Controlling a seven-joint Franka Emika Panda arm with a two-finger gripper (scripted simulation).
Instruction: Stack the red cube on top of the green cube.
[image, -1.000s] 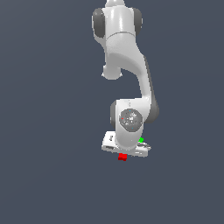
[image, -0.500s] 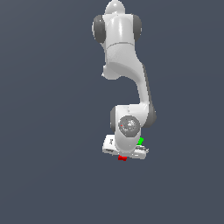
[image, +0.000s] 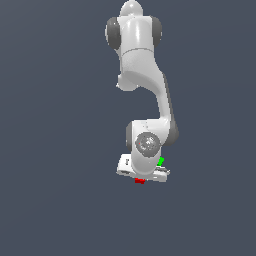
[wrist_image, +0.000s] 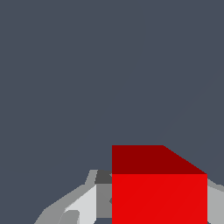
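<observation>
Jaws pinch the red cube (wrist_image: 159, 192) between gray fingers (wrist_image: 83, 205); the green cube (image: 160, 161) sits just beside the arm's wrist.

The glossy white robot arm (image: 142, 75) has dark grey joints. The small bright red cube (wrist_image: 158, 188) shows a darker red face. The tiny bright green cube (image: 160, 161) and slate-grey floor (image: 55, 150) are plain.

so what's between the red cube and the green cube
In the exterior view, the robot's hand sits between the red cube and the green cube.
</observation>
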